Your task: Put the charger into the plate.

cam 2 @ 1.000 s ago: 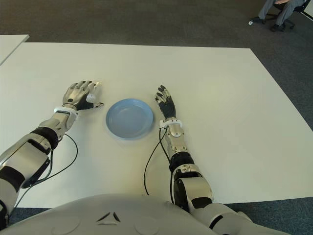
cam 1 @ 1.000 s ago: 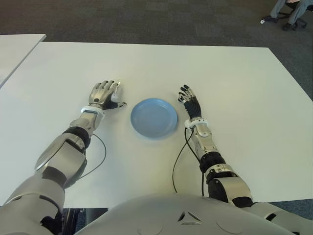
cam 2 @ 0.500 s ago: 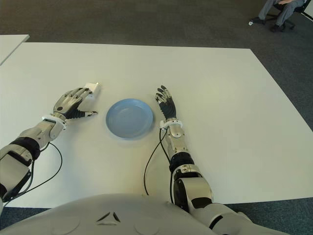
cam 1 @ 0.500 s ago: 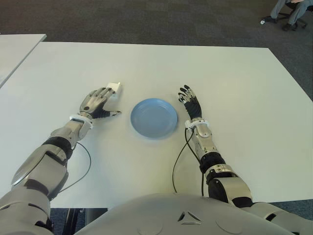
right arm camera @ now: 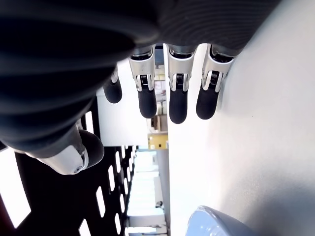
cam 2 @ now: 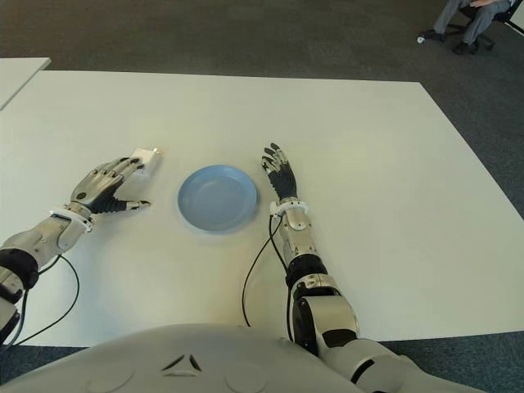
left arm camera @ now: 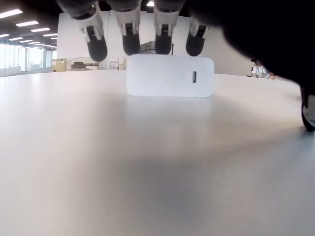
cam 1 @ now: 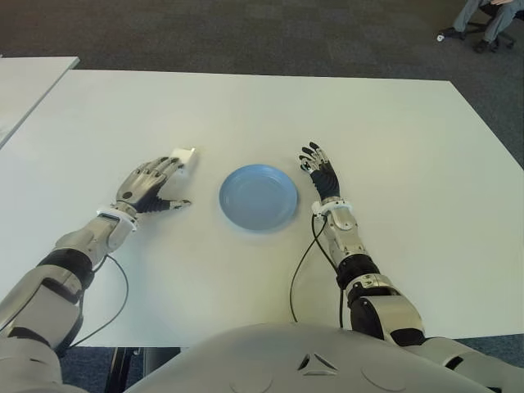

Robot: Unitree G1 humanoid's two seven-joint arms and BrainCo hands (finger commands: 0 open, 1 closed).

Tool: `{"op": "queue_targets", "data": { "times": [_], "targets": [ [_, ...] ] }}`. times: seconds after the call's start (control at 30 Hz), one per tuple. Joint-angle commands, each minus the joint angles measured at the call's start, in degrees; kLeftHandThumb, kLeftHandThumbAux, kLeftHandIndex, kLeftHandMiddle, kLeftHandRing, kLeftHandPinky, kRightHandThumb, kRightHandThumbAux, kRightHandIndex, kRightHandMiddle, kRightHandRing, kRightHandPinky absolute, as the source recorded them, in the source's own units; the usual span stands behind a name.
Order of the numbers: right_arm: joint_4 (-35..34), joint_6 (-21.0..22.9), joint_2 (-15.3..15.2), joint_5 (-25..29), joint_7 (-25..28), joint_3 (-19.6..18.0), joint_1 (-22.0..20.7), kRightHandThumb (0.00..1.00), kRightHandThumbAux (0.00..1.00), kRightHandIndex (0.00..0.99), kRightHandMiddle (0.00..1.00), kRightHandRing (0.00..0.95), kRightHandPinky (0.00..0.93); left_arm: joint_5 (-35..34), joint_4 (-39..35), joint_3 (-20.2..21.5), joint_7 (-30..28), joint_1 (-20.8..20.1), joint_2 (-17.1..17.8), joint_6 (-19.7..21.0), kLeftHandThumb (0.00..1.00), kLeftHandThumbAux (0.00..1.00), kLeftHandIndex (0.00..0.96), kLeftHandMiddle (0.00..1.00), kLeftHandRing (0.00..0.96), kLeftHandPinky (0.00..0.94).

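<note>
Charger (cam 1: 182, 155) sat on the white table (cam 1: 393, 139), left of centre in the eye views, just left of the blue plate (cam 1: 258, 196) but apart from it. Plate held nothing, so the task was not done.

Left hand (cam 1: 149, 184) was at lower left of the charger, fingers spread and extended toward it, gripping nothing. Fingertips looked just short of or barely at its near edge; eye views couldn't settle contact. My read: pre-grasp pose, open so the fingers could close over the block.

Right hand (cam 1: 319, 173) was just right of the plate, fingers straight and loose, holding nothing. Likely idle, kept clear of the drop zone.

Left wrist view added what the eye views lacked: the charger's long side face with a small slot, four fingertips (left arm camera: 130, 46) hanging above its top edge. Right wrist view showed open fingers and the plate rim (right arm camera: 216, 221) in the lower part of the frame.
</note>
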Motion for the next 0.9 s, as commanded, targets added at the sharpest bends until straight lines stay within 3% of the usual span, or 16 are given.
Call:
{"op": "queue_targets", "data": {
  "times": [0.03,0.37,0.9],
  "targets": [
    [2.53,2.25,-0.42,0.57,0.21,-0.53,1.94,0.0,0.561,0.064,0.172,0.166,0.173,1.4,-0.12,-1.12,-4.59,4.85,0.14,-0.02,0.129,0.578,0.0,0.0,0.0,0.023],
    [3.1,1.78,-0.57,0.53,0.5,-0.62,1.71,0.0,0.57,0.062,0.18,0.176,0.177,1.13,-4.84,0.08,-4.54,7.72,1.67,-2.18,0.096,0.574,0.0,0.003,0.0,0.022],
    [3.46,1.18,-0.47,0.14,0.06,-0.34,1.65,0.0,0.573,0.073,0.202,0.196,0.185,1.68,-15.52,3.05,-7.0,12.49,4.89,-2.03,0.002,0.591,0.0,0.0,0.0,0.005]
  ]
}}
